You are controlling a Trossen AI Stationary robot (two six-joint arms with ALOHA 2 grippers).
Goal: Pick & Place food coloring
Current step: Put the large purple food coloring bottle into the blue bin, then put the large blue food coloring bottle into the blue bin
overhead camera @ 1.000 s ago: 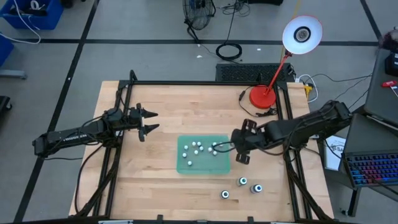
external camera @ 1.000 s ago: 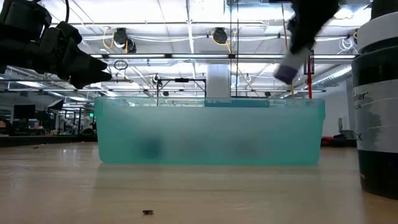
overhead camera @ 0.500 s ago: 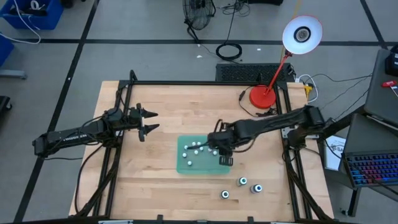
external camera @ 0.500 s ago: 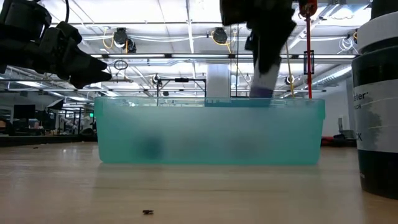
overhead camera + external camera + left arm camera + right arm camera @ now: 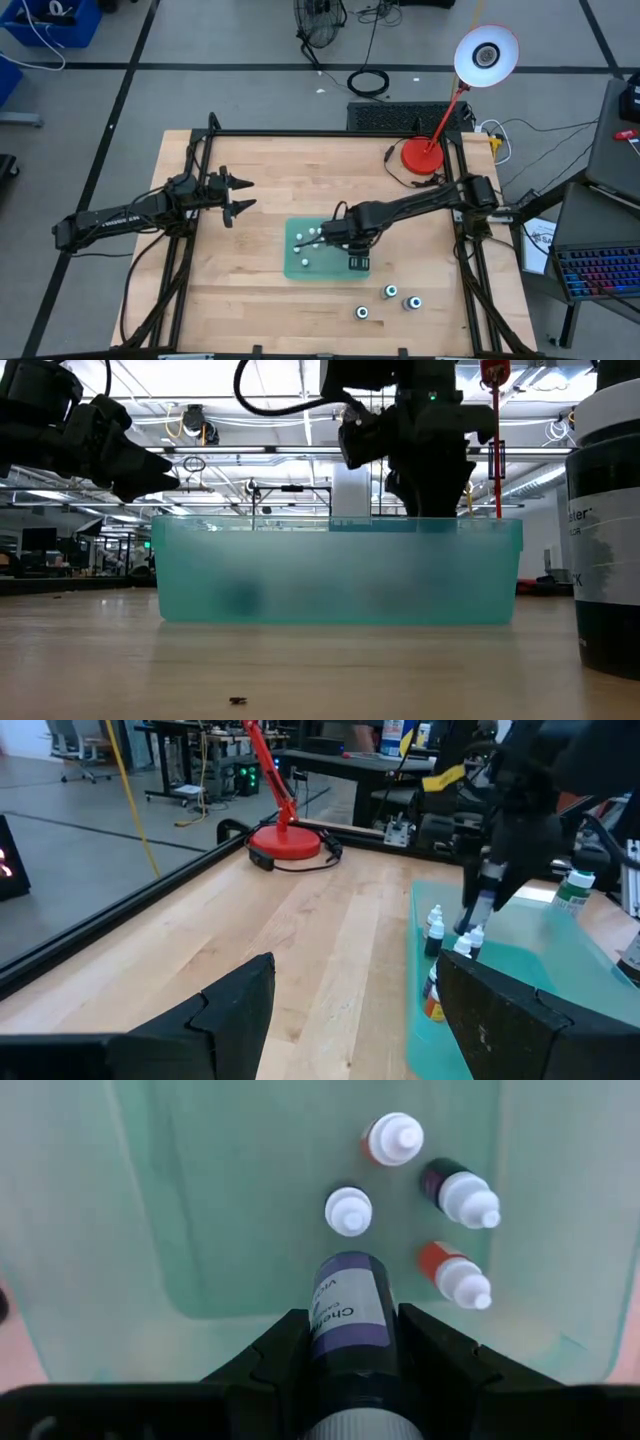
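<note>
The right pincer (image 5: 350,1342) clasped a purple food coloring bottle (image 5: 350,1312) over the green tray (image 5: 300,265); the left pincer (image 5: 240,195) hung released above the bench (image 5: 290,175).

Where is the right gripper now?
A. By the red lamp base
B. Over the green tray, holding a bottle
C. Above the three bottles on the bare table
B: the right gripper is shut on a purple-bodied bottle over the green tray.

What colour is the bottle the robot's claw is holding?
Purple, the bottle in the right gripper; right wrist view.
</note>
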